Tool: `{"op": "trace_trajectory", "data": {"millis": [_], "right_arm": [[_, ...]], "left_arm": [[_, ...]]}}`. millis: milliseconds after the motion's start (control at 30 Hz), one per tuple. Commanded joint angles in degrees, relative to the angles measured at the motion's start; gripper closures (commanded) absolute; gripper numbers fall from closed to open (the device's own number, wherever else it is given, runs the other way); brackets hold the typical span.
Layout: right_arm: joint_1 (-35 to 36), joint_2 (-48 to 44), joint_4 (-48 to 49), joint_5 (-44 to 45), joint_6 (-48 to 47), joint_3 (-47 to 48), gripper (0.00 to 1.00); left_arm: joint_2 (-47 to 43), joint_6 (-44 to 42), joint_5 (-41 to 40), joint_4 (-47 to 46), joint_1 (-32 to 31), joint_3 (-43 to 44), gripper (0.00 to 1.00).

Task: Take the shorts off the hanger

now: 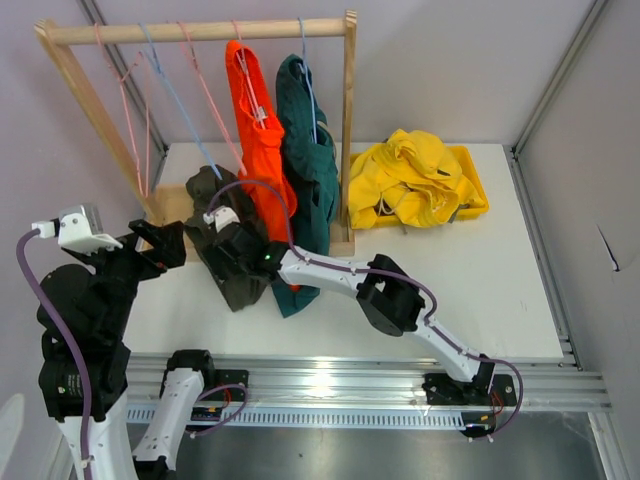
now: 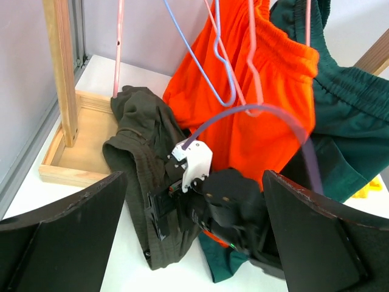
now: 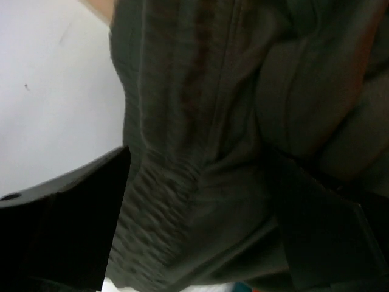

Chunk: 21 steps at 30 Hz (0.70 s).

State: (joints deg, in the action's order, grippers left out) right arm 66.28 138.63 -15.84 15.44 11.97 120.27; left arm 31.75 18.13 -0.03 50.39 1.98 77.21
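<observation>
Right hand [image 1: 232, 250] reaches to about 9 o'clock of the bench [image 1: 480, 290] and is pressed into the dark olive shorts [image 1: 240, 292]. Its wrist view shows both fingers spread wide, with olive cloth bunched between them and not pinched. These shorts lie crumpled on the bench, their upper part draped over the edge of the wooden rack [image 1: 200, 30] base, below the blue hanger [image 1: 180, 105]; whether cloth and hanger touch I cannot tell. Left hand [image 1: 160, 240] hovers at 9 o'clock of the olive pair, close beside it, its fingers wide apart and holding nothing. At 12 o'clock of the olive pair the bright orange shorts [image 1: 255, 130] and the dark teal shorts [image 1: 312, 170] hang from the rail on hangers, touching, the teal at 3 o'clock of the orange. Yellow shorts [image 1: 405, 175] lie heaped in a yellow tray [image 1: 476, 195] at 1 o'clock of the bench, just beside the rack's post
</observation>
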Motion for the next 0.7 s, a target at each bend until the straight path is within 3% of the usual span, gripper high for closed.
{"op": "trace_trajectory", "data": {"millis": [0,233,333,367,433,467,533,667], "right_arm": [[-1.1,2.9,-1.8,3.7,2.6,2.8,0.01],[-1.5,7.6,-1.9,0.6,6.1,3.2,0.03],[-0.5,8.8,-1.2,-1.4,6.5,3.7,0.21],[-0.2,9.5,-1.3,-1.7,6.2,3.9,0.4],[0.6,10.3,-2.1,-2.3,5.7,5.5,0.6],[0.9,11.0,-2.6,-2.4,5.6,5.9,0.81],[1.1,11.4,-2.8,-2.1,5.6,5.9,1.0],[1.0,10.7,-1.8,-2.6,6.1,3.6,1.0]], "left_arm": [[-0.2,1.3,-0.4,-1.5,-0.1,-0.7,0.01],[-0.4,0.5,-0.4,-2.8,0.0,-2.0,0.01],[-0.3,0.4,-0.3,-3.2,0.0,-2.5,0.01],[-0.4,0.4,-0.4,-3.4,-0.1,-2.8,0.01],[-0.5,0.4,-0.4,-3.7,-0.1,-2.9,0.01],[-0.4,0.4,-0.4,-3.8,-0.1,-3.0,0.01],[-0.4,0.4,-0.4,-3.6,0.0,-2.9,0.01],[-0.5,0.4,1.1,-3.5,-0.1,-2.8,0.01]]}}
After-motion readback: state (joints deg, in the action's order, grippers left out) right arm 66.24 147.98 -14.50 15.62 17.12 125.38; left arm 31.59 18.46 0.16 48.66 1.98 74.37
